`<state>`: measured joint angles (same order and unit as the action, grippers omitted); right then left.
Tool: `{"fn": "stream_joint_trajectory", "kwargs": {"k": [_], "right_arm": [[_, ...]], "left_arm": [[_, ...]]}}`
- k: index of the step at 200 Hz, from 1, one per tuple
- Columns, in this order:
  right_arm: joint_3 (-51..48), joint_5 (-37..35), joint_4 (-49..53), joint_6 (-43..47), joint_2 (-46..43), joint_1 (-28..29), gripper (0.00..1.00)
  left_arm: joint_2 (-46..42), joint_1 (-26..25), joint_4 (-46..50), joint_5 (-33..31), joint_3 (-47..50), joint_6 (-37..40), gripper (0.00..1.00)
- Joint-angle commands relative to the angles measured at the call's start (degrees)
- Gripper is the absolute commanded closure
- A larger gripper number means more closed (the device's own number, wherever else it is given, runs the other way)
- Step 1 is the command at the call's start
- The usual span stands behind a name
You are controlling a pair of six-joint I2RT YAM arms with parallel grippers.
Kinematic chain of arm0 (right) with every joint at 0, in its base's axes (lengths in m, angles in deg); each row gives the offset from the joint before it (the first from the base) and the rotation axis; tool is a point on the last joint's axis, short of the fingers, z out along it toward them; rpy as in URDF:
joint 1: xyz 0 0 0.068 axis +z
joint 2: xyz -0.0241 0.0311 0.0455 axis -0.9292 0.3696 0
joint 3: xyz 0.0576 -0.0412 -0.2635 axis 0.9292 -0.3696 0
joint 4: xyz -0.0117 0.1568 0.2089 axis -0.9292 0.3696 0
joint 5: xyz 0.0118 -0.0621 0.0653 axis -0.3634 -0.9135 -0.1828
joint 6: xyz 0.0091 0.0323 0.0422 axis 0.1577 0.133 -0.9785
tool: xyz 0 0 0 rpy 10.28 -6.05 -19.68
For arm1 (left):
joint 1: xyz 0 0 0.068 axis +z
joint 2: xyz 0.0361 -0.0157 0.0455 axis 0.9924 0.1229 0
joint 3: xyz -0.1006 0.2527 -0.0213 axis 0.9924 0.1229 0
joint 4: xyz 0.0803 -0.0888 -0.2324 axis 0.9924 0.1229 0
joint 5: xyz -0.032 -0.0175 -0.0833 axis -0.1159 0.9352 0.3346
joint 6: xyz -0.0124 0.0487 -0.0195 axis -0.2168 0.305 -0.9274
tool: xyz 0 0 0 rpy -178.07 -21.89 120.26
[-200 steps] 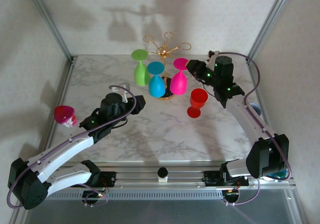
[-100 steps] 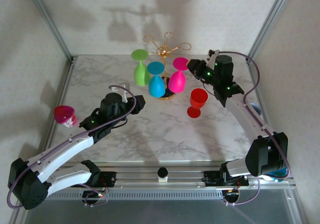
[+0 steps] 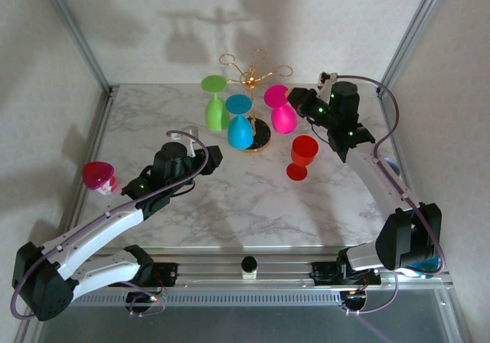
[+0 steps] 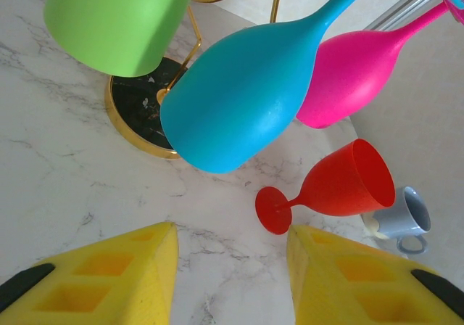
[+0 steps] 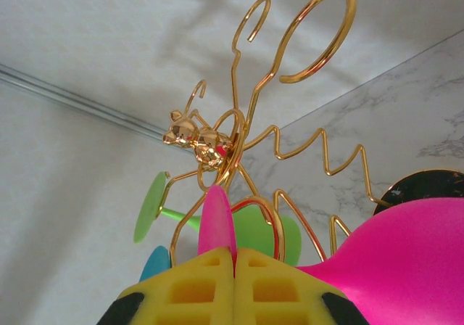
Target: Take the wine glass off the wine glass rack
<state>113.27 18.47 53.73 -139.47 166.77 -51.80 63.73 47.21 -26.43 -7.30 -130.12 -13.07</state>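
1 pink glass (image 5: pixel 413 260) in right end effector (image 5: pixel 234 258)

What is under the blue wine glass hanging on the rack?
Under the blue wine glass is the rack's round black base, gold-rimmed, on the marble table. Its bowl covers part of the base.

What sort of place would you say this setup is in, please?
Probably a lab robot test cell: white walls on aluminium frame posts, a marble-patterned tabletop, and the left arm and right arm bolted to a near-edge rail.
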Motion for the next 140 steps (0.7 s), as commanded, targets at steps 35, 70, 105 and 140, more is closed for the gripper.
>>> {"fn": "stream_joint_trajectory", "kwargs": {"k": [35,70,105,140], "right_arm": [[1.74,2.1,-0.78,-2.63,-0.01,-0.64,1.0],[2.12,3.28,-3.11,-5.06,0.68,-0.63,1.0],[3.8,3.38,-3.0,-5.66,1.97,-0.63,1.0],[4.6,3.3,-3.83,-6.57,2.8,-0.74,1.0]], "left_arm": [[-0.98,0.7,-0.51,-1.51,-0.51,0.64,0.56],[-1.58,0.64,-0.49,-1.53,-0.27,0.52,0.56],[-1.89,0.66,-0.34,-1.61,-0.33,0.53,0.56],[-2.22,0.66,-0.15,-1.74,-0.33,0.51,0.56]]}}
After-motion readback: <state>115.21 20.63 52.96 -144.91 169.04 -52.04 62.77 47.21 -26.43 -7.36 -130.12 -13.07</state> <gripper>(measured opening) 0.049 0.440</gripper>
